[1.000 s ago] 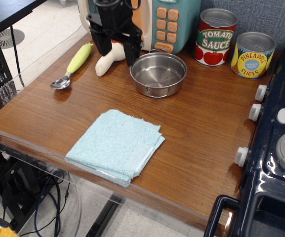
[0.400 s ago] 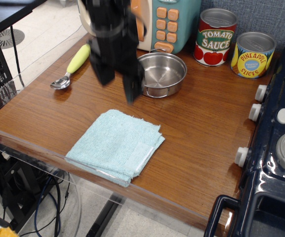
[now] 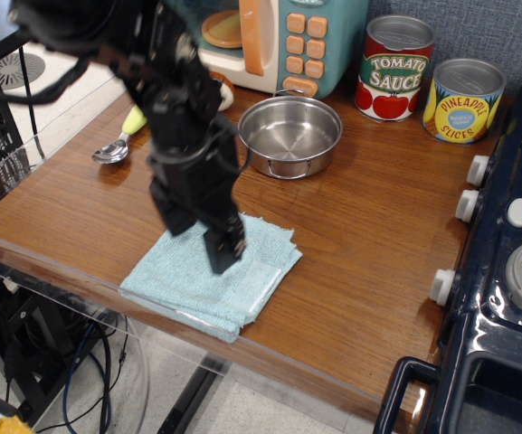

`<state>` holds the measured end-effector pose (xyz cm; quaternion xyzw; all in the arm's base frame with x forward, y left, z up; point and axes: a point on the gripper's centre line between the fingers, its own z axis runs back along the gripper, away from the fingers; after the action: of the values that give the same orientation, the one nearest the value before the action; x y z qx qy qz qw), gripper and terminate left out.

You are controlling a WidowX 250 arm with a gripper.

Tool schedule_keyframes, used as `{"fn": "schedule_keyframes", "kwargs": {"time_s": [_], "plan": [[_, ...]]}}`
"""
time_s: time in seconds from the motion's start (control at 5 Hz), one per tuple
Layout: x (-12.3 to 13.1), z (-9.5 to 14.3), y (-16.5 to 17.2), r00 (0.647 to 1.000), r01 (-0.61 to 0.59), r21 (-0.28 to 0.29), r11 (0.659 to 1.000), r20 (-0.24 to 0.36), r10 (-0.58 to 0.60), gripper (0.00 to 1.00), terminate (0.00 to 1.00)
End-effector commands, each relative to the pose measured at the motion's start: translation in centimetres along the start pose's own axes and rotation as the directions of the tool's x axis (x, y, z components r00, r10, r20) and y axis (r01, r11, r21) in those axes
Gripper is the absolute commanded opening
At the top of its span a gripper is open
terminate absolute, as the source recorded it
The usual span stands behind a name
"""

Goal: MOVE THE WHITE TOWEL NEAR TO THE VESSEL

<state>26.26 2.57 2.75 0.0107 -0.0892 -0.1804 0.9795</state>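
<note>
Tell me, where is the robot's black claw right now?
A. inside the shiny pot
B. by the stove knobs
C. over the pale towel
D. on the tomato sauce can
C: the gripper hangs with its fingers pointing down over the white towel near the table's front edge, well apart from the vessel.

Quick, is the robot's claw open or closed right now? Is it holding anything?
End effector: open, holding nothing, fingers spread just above the towel.
</note>
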Motion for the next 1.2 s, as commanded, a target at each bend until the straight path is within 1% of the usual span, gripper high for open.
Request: {"fn": "schedule_keyframes", "kwargs": {"time_s": [0.0,0.2,0.4,0.6,0.8,1.0], "plan": [[-1.3,-1.1,-0.1,0.994,0.109,0.073,0.991,-0.021,-0.108,1.00,0.00],[-0.8,-1.8,-0.7,0.989,0.146,0.061,0.987,-0.032,-0.144,1.00,0.00],[0.6,-2.2,-1.8,0.983,0.185,0.014,0.983,-0.008,-0.185,1.00,0.00],[2.5,-2.1,-3.6,0.972,0.235,-0.032,0.971,0.032,-0.234,1.00,0.00],[4.4,-2.6,-5.5,0.960,0.277,-0.074,0.958,0.052,-0.274,1.00,0.00],[6.9,-3.4,-7.2,0.952,0.306,-0.072,0.949,0.047,-0.304,1.00,0.00]]}}
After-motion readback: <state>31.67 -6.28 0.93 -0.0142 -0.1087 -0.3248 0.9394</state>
